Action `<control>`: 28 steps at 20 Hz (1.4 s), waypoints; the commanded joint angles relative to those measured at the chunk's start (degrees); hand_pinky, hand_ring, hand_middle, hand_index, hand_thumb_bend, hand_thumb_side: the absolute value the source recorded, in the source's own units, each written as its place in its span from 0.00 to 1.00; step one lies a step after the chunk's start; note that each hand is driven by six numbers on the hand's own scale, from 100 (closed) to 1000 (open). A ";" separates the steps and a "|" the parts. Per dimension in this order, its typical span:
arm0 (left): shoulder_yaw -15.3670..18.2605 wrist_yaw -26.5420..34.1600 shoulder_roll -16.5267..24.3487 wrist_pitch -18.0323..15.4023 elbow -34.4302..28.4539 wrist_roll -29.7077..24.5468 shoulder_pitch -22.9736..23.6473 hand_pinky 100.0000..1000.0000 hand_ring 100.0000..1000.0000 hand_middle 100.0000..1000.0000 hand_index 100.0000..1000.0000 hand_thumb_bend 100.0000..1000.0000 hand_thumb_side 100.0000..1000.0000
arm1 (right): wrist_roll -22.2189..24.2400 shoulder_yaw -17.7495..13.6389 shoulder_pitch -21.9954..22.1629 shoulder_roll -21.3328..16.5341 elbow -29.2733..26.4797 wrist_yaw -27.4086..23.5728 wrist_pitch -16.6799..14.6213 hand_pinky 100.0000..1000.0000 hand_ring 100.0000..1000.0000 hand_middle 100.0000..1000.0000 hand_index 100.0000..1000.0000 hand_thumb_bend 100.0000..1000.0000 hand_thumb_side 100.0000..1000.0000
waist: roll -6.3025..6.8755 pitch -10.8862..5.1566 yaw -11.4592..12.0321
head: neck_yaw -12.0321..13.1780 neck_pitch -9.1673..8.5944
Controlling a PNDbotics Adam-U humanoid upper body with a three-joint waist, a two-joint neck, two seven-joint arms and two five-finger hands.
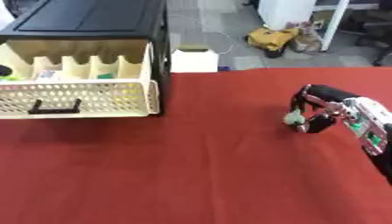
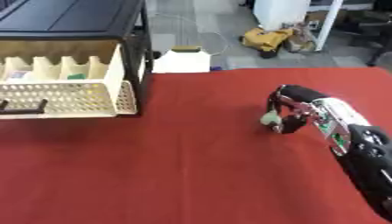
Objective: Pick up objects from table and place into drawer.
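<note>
Small pale greenish-grey object [image 1: 293, 118], rounded blob shape, no markings I can make out. Too compact and blurred to give a long axis or heading; cannot tell which way it points. It sits at the right-centre of the red worktop [image 1: 191, 166], right at cloth level, whether resting or just lifted I cannot tell.

Right robot hand [image 1: 318, 109] comes in from the right edge, black fingers and thumb curled round the object, pinching it at the fingertips. Silver wrist section with green spots trails toward the lower right.

Drawer [image 1: 76, 85] is well apart, at the far-left corner: cream perforated plastic basket pulled out of a black cabinet [image 1: 92, 17], black handle [image 1: 55, 108] on the front. Inside, upright dividers with some small white and green items between them.

White box [image 1: 194, 60] stands at the worktop's far edge, just right of the cabinet.

Left robot hand not visible in either view.
</note>
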 commanded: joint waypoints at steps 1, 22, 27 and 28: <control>0.40 0.02 0.57 0.07 -0.71 0.01 -0.34 0.00 0.00 0.00 0.57 0.00 1.00 | -0.78 -0.21 -0.44 -2.02 -0.40 -0.62 0.57 0.44 0.67 0.36 0.47 0.10 0.00 | 0.04 -1.04 0.04 | 0.02 -0.56; 0.63 0.18 0.59 0.19 -0.71 0.15 -0.20 0.00 0.00 0.00 0.55 0.00 1.00 | -3.45 -0.84 -0.75 -2.85 -5.44 -6.32 4.42 0.42 0.65 0.29 0.40 0.00 0.00 | -0.09 -1.46 -0.21 | 0.23 -0.42; 0.67 0.32 0.68 0.26 -0.71 0.25 -0.17 0.00 0.00 0.00 0.55 0.00 1.00 | -3.89 -1.01 -1.27 -3.39 -8.48 -7.87 5.08 0.42 0.65 0.27 0.39 0.00 0.00 | -0.22 -1.75 -0.35 | 0.29 -0.28; 0.67 0.34 0.70 0.27 -0.71 0.26 -0.15 0.00 0.00 0.00 0.55 0.00 1.00 | -3.91 -1.04 -1.42 -3.52 -9.19 -8.28 5.14 0.42 0.65 0.27 0.39 0.00 0.00 | -0.26 -1.81 -0.37 | 0.31 -0.26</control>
